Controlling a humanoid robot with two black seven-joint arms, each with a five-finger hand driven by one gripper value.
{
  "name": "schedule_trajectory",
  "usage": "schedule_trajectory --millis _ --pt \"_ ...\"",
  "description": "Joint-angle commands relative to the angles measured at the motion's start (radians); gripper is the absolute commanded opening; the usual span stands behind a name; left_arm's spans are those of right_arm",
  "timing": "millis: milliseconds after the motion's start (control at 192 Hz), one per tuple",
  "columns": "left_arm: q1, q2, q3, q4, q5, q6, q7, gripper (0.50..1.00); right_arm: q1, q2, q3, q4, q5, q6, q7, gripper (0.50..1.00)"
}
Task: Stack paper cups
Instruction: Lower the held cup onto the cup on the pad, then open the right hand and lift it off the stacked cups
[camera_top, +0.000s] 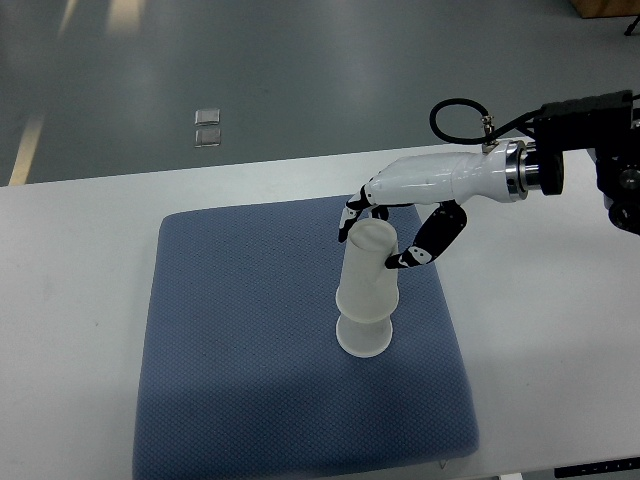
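Observation:
Two whitish paper cups stand upside down near the middle of the blue mat (250, 380). The upper cup (368, 275) sits over the lower cup (363, 338), whose wider rim shows beneath it, and the stack leans slightly. My right hand (367, 248) comes in from the right edge and is at the top of the upper cup. Its fingers (350, 215) press the far left side of the cup's top and the thumb (412, 256) presses the right side. The left arm is out of view.
The mat lies on a white table (70, 300) whose far edge runs across the picture, with grey floor beyond it. A small clear object (208, 129) lies on the floor. The arm's black cable and wrist (560, 150) hang over the table's right part.

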Motion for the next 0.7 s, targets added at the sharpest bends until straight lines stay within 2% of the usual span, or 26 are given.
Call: schedule_trajectory --millis 0,187,291,364,453,578,656,697 --pt "0.000 0.000 0.000 0.000 0.002 0.000 0.001 1.000 -0.011 0.001 0.002 0.000 -0.007 -0.004 0.006 0.562" --pt "0.000 0.000 0.000 0.000 0.000 0.000 0.001 1.000 -0.016 0.001 0.000 0.000 -0.007 -0.004 0.006 0.596" --pt "0.000 0.000 0.000 0.000 0.000 0.000 0.001 1.000 -0.017 0.001 0.000 0.000 -0.006 -0.004 0.007 0.674" --pt "0.000 0.000 0.000 0.000 0.000 0.000 0.001 1.000 -0.017 0.001 0.000 0.000 -0.006 -0.004 0.009 0.711" --pt "0.000 0.000 0.000 0.000 0.000 0.000 0.001 1.000 -0.020 0.001 0.000 0.000 -0.006 -0.001 0.014 0.784" --pt "0.000 0.000 0.000 0.000 0.002 0.000 -0.002 1.000 -0.023 0.001 0.000 0.000 -0.006 0.000 0.015 0.852" --pt "0.000 0.000 0.000 0.000 0.000 0.000 0.001 1.000 -0.023 -0.001 0.000 0.000 -0.006 0.003 0.015 0.864" --pt "0.000 0.000 0.000 0.000 0.000 0.000 0.001 1.000 -0.023 -0.001 0.002 -0.001 -0.004 0.003 0.015 0.895"
